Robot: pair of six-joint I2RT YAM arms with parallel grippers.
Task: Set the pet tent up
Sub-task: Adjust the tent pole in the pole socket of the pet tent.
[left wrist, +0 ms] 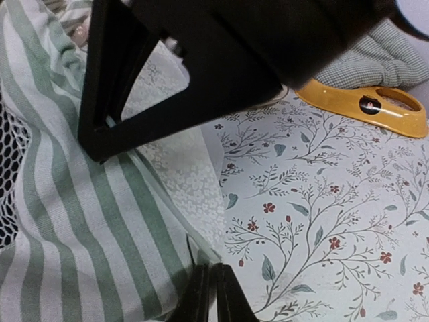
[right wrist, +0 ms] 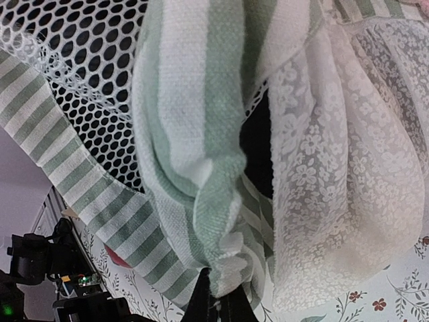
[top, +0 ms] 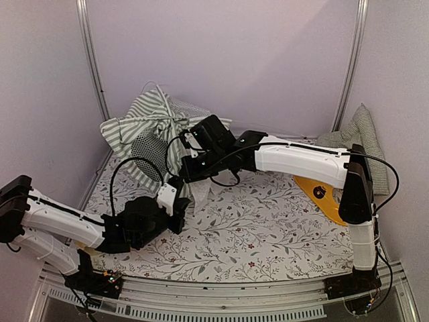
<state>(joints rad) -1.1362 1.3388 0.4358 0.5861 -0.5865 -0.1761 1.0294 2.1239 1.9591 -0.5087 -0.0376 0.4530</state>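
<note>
Tent (top: 137, 121) — crumpled striped cloth, honeycomb mesh.

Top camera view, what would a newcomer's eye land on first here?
The crumpled green-and-white striped pet tent at the back left, bunched in a heap. The right gripper is shut on a fold of its fabric, and the left gripper seems to pinch its lower hem. A yellow plastic piece lies on the floral table cover at right.

The left gripper (left wrist: 209, 298) pinches the striped hem of the pet tent (left wrist: 87, 221) on the floral surface (left wrist: 335, 221). A yellow piece (left wrist: 395, 115) lies beside the gingham cushion (left wrist: 382, 64).
</note>
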